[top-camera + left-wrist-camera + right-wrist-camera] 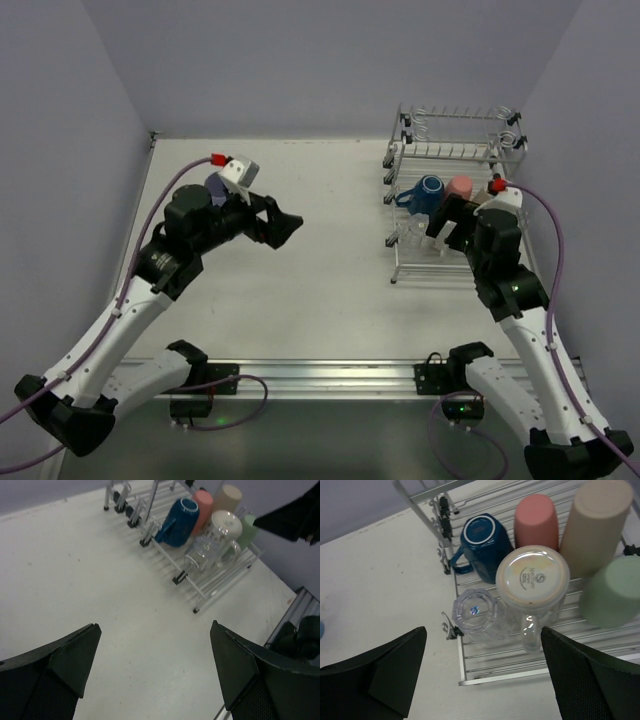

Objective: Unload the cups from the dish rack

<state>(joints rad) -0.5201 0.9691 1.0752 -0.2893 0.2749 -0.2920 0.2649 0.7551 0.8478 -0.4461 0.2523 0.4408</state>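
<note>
The silver wire dish rack (pixel 455 150) stands at the back right. Its lower tier holds upside-down cups: a dark-blue mug (pixel 482 542), a pink cup (pixel 536 520), a beige cup (pixel 597 525), a green cup (pixel 615 592), a glass mug (pixel 532 577) and a clear glass (pixel 477 612). My right gripper (pixel 485 675) is open and empty, hovering above the rack's near edge (pixel 500 676), over the clear glass and the glass mug. My left gripper (pixel 290 225) is open and empty above the table's middle, well left of the rack (pixel 210 587). A lavender tumbler (pixel 215 185) stands behind the left wrist.
The rack's upper tier with its coiled wire holder (pixel 430 118) looks bare. Grey walls close in the table on the left, back and right. A sliver of light blue (pixel 321 629) shows at the left edge of the right wrist view. The right arm (pixel 295 517) shows in the left wrist view.
</note>
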